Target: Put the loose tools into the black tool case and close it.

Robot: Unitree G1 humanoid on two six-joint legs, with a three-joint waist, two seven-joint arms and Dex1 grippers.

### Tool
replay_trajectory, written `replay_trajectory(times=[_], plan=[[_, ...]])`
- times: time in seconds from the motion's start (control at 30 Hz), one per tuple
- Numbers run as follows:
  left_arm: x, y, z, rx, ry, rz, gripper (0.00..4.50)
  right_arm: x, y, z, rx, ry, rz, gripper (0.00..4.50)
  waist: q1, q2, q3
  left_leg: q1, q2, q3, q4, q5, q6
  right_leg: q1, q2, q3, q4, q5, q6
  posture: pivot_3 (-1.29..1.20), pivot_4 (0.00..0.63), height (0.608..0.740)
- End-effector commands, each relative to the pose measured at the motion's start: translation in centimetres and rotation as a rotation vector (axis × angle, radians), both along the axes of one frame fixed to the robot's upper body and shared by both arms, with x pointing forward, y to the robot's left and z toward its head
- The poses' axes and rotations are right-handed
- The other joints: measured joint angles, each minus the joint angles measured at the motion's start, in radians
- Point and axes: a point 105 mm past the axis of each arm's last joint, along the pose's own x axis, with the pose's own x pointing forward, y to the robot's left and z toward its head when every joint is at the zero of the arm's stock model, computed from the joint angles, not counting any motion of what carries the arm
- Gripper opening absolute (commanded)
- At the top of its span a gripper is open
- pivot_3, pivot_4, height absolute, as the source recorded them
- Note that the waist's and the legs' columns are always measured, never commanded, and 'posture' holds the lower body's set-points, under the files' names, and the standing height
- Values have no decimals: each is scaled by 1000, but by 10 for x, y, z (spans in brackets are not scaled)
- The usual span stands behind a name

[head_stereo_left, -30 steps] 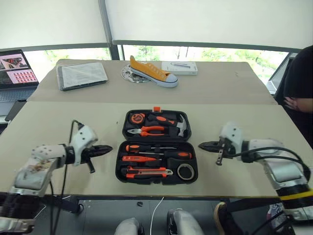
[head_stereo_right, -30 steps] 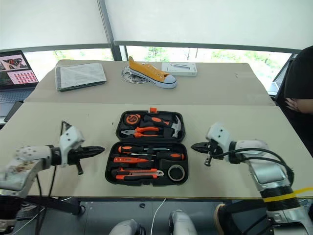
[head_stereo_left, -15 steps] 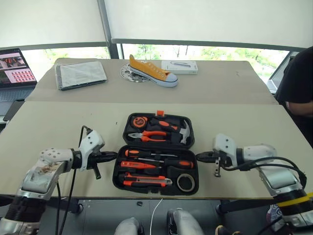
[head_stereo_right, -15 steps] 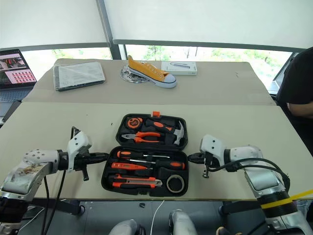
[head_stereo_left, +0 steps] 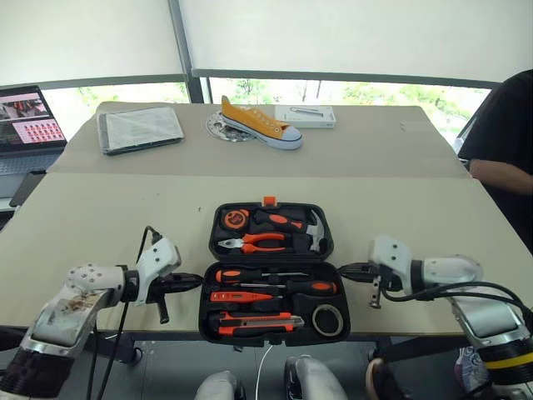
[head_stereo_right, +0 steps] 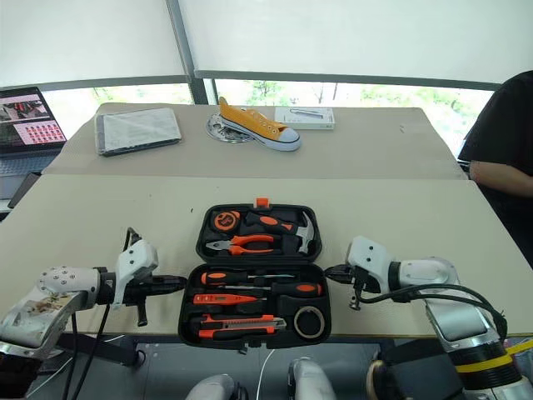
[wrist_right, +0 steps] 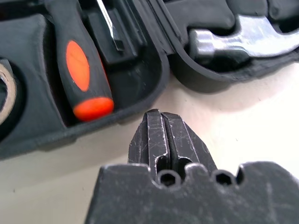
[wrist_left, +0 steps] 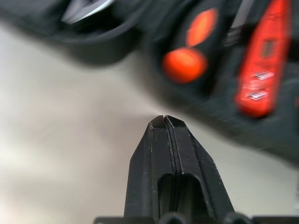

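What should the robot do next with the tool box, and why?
Probably swing one half of the black tool case over to shut it. Both black-and-orange screwdrivers, the tester, the utility knife and the tape roll already lie in their recesses, and the case lies open flat. The left gripper and right gripper, both shut and holding nothing, flank its near half.
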Motion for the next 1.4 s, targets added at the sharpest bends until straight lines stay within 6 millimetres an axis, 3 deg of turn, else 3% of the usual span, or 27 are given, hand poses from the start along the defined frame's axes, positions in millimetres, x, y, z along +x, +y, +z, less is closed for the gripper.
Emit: replay_trajectory(times=[0.03,0.17,0.23,0.3,0.4,0.57,0.63,0.7,0.93,0.97,1.3,1.4], plan=[[27,26,28,-68,-8,177,1044,11,-6,31,124,33,-116,1432,0,0,0,0,0,0,0,0,0,0,0,0,1,0,-1,0,150,733],[48,18,49,-211,53,266,2659,28,-1,49,230,87,-202,2961,-4,0,0,-1,0,-1,2,0,0,0,1,0,0,3,-1,0,150,733],[56,7,56,-284,109,293,3174,35,6,54,266,118,-231,3267,-5,0,0,-1,-1,-1,2,0,1,3,1,0,0,4,-3,0,150,733],[66,-9,62,-384,173,313,3851,43,16,53,286,174,-252,3295,-7,0,0,-1,-1,-1,2,0,1,4,1,0,-1,4,-3,0,150,733],[70,-31,57,-413,234,287,3851,52,27,46,253,206,-276,3295,-11,0,0,-1,-2,-2,5,1,1,3,1,0,-1,4,-2,0,150,733],[72,-37,42,-368,255,302,3851,63,33,36,223,237,-332,3295,-16,0,0,-2,-2,-2,2,1,1,1,1,-1,-1,5,-2,0,150,733],[73,-39,38,-357,248,300,3438,65,33,31,210,258,-356,3295,-15,0,0,-3,-2,-2,2,1,1,0,1,-1,-1,5,-2,0,150,733],[74,-42,38,-371,254,300,2960,67,32,27,206,276,-381,2295,-15,0,0,-3,-2,-1,2,1,1,-1,0,-2,-1,5,-2,0,150,733],[72,-43,36,-386,257,308,511,72,32,26,264,321,-439,110,-15,0,0,0,-2,-1,5,1,0,3,-1,0,0,6,-1,0,150,733],[71,-43,35,-387,258,308,168,72,33,26,267,323,-442,0,-15,0,0,0,-3,-1,5,1,0,4,-2,1,0,6,0,0,150,733],[71,-45,40,-410,224,296,75,79,33,36,313,299,-472,0,-15,0,0,0,-3,-1,5,2,0,4,-2,1,0,9,1,0,150,733],[82,-46,63,-459,93,280,75,88,39,54,350,173,-448,0,-15,0,0,0,-3,-1,5,2,0,4,-2,1,0,9,1,0,150,733]])
